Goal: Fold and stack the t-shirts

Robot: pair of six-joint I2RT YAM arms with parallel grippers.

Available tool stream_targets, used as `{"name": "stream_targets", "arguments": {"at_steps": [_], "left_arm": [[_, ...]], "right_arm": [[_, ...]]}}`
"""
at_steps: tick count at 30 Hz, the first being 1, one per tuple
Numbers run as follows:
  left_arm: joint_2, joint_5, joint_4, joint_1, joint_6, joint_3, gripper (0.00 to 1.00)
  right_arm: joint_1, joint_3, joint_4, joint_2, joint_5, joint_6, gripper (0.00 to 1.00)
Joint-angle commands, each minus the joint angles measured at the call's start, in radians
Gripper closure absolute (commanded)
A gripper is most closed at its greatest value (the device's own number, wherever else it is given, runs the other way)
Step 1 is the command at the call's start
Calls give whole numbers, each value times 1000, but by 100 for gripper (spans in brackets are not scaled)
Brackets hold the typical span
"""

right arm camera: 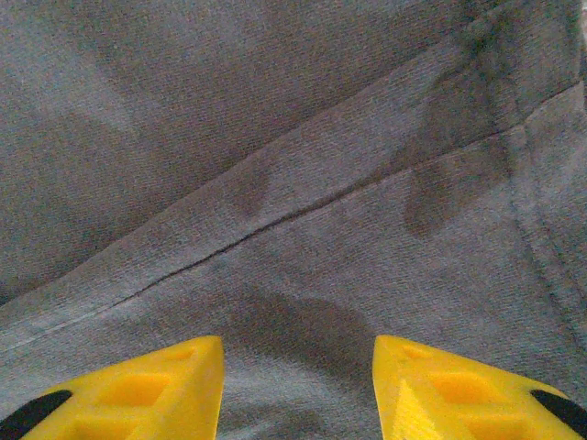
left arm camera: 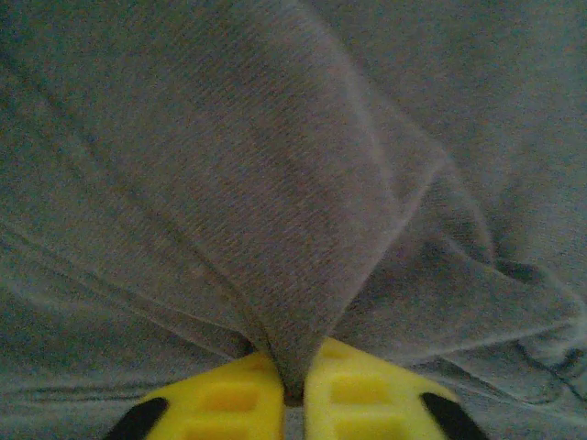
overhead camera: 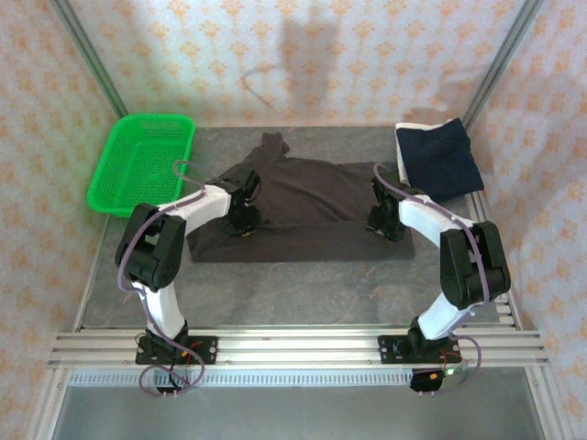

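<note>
Currently the charcoal t-shirt (overhead camera: 312,197) lies spread on the worktop (overhead camera: 303,284), a ridge of it pinched in the closed left hand (left arm camera: 292,394), the right hand (right arm camera: 298,385) open above its right side and gripping nothing; lifting from one side alone would probably skew the fold.

A green mesh basket (overhead camera: 142,165) sits at the grey table's (overhead camera: 303,293) far-left corner.
</note>
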Motion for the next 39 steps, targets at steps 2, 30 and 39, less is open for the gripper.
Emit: {"name": "stream_targets", "arguments": {"at_steps": [2, 30, 39], "left_arm": [[-2, -58, -65, 13, 39, 84, 95], [82, -127, -202, 102, 253, 417, 41], [151, -100, -196, 143, 272, 337, 40]], "right_arm": [[3, 19, -18, -8, 25, -11, 53], [179, 92, 29, -1, 9, -22, 54], [180, 144, 17, 48, -3, -36, 54]]}}
